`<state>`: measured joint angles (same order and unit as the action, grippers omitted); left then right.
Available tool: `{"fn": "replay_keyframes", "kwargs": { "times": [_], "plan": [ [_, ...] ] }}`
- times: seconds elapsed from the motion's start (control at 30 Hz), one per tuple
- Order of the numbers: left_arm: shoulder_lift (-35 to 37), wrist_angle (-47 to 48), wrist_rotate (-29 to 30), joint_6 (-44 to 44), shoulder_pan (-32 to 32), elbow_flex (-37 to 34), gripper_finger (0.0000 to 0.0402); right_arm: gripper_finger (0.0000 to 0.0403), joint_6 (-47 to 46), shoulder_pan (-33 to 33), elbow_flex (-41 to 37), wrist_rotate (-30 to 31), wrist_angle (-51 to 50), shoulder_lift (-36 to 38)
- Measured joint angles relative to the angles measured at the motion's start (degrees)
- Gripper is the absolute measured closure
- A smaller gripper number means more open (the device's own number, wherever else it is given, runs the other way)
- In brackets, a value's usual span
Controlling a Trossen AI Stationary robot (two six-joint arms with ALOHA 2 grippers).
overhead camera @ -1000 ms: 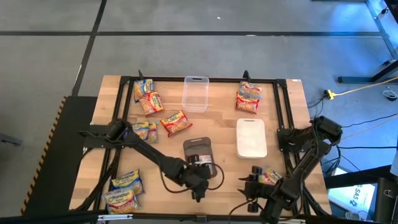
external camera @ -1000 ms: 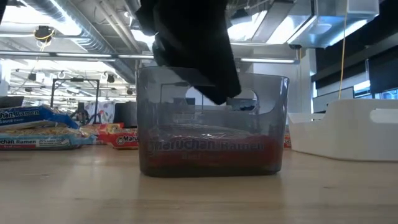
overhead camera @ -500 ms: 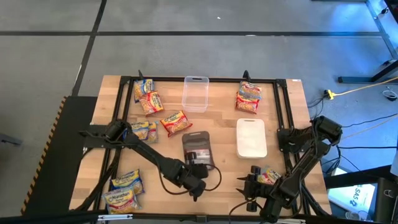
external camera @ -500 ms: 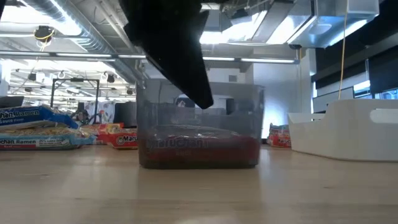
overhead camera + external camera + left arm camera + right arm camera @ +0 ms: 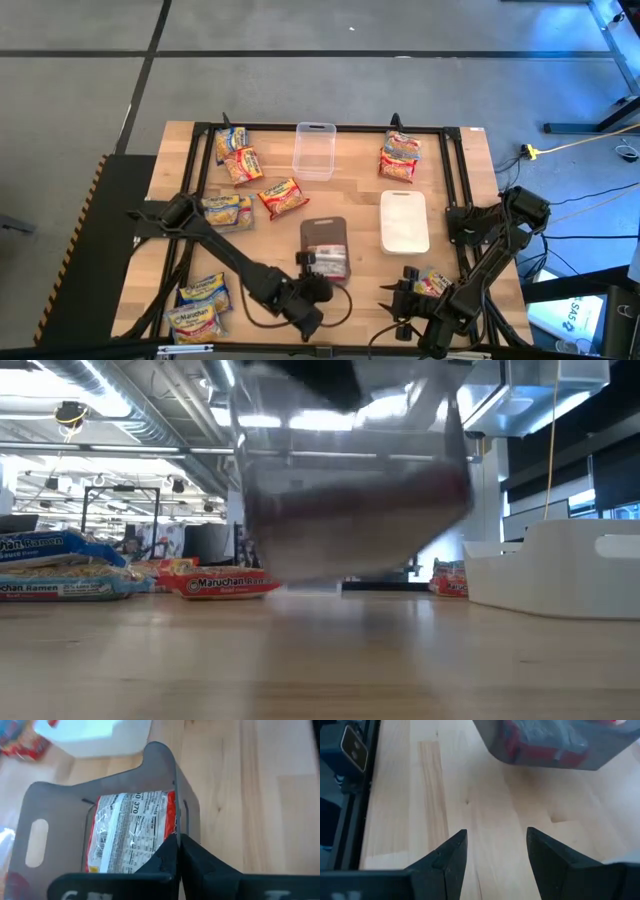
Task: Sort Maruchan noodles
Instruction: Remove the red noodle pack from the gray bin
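A: Maruchan noodles, current count by location. One packet with red labelling (image 5: pixel 132 832) lies in the grey container (image 5: pixel 325 243) at mid-worktop. It is the only packet I can see inside any container.

B: And the containers themselves?

A: Three. The grey one; a clear container (image 5: pixel 313 150) toward the far edge, with nothing visible inside; a white container (image 5: pixel 404 221) to the right of the grey one, its contents not readable from above.

B: End effector status?

A: My left end effector (image 5: pixel 177 851) is clenched on the near wall of the grey container. In the low view the container appears lifted clear of the worktop (image 5: pixel 360 195), though it is blurred there. My right end effector (image 5: pixel 495 852) rests near the front right corner, fingers parted, grasping nothing.

B: Loose stock?

A: Two packets at far left (image 5: pixel 236 153); one red packet (image 5: pixel 283 196) near centre; a blue pair at mid-left (image 5: pixel 224 210); two at the front left corner (image 5: pixel 200 305); a stack at far right (image 5: pixel 400 156); one (image 5: pixel 433 283) beside my right arm.

B: Assessment?

A: Early. One item binned, by my judgement; the remainder lies unsorted on the worktop.
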<state>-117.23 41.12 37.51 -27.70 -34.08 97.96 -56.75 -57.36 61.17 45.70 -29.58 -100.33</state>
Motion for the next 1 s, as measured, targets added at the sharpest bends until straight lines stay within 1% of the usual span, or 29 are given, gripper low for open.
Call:
{"fn": "replay_keyframes", "kwargs": {
  "times": [0.13, 0.3, 0.47, 0.53, 0.63, 0.73, 0.87, 1.0],
  "plan": [
    [0.0, 3.5, 2.3, 0.9, -1.3, 4.8, 0.04, 0.0226, -0.5, 0.0, 0.0, 1.7, 0.0, 0.0],
    [0.2, 4.5, 4.8, 1.0, -2.4, 6.9, 0.04, 0.0226, -2.9, 0.0, 0.0, 4.4, -0.4, 0.0],
    [3.9, 3.9, 9.6, -1.3, -4.2, 3.7, 0.0401, 0.0226, -4.9, 0.0, 0.0, 6.9, -0.5, 0.0],
    [5.6, 1.1, 11.9, -2.1, -4.7, 1.0, 0.0401, 0.0226, -6.0, 0.0, 0.0, 7.5, -0.7, 0.0],
    [9.2, -6.3, 13.5, -1.8, -5.4, -5.1, 0.0401, 0.0226, -6.6, 0.6, 0.0, 8.9, -0.8, 0.0],
    [13.8, -17.7, 14.3, -0.8, -5.8, -13.3, 0.0401, 0.0226, -7.4, 1.8, 0.1, 9.2, -0.8, 0.0],
    [19.4, -37.9, 13.5, 3.1, -5.9, -26.0, 0.0401, 0.0226, -7.5, 4.4, 0.1, 8.5, -0.6, 0.0],
    [23.3, -61.2, 12.7, 9.0, -5.9, -37.2, 0.0401, 0.0226, -7.2, 6.9, 0.1, 8.7, -0.4, 0.0]
  ]
}}
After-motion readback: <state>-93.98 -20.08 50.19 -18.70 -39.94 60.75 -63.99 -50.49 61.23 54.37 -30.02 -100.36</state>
